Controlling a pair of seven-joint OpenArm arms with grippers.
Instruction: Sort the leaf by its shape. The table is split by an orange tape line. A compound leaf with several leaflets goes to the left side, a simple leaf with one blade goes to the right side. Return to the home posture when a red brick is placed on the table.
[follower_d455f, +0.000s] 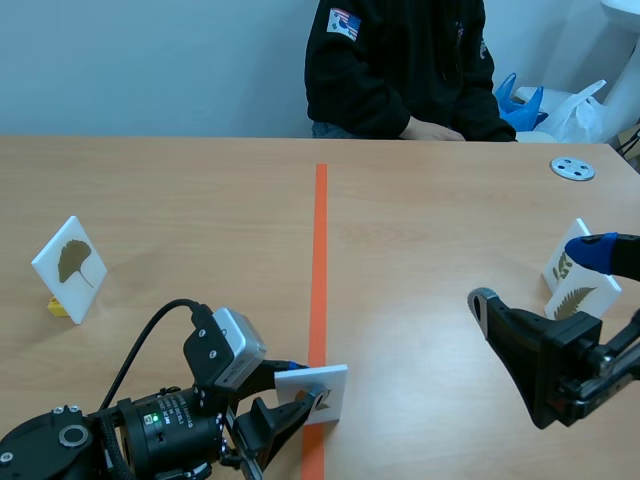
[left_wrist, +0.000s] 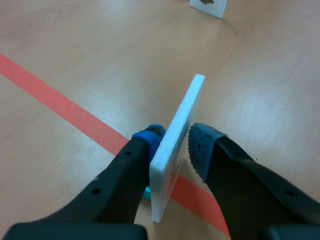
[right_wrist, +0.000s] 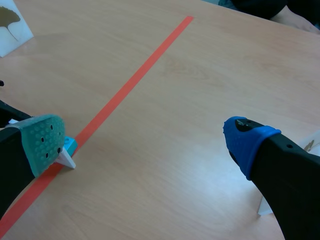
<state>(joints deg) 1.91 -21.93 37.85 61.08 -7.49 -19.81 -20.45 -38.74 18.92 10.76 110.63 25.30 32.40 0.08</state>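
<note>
Leaf card held on the line, sorting unfinished.
The smooth wooden table (follower_d455f: 200, 220) was split by a matte orange tape line (follower_d455f: 320, 250). The right gripper (right_wrist: 145, 141) hung spread wide and empty over the near right. The left gripper (left_wrist: 172, 144) pinched a thin, rigid white leaf card (left_wrist: 186, 112) standing on the tape near the robot, still to be placed. A fan-leaf card (follower_d455f: 70, 268) stood left and fern cards (follower_d455f: 582, 288) stood right.

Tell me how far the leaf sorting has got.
Done, it seems: a fan leaf card stands left of the tape line, a feathery leaf card right of it. In hand: the left pincer is around a third card on the line, its leaf mostly hidden. Left: carry it to its side. No red brick shows, so no return home yet.
</note>
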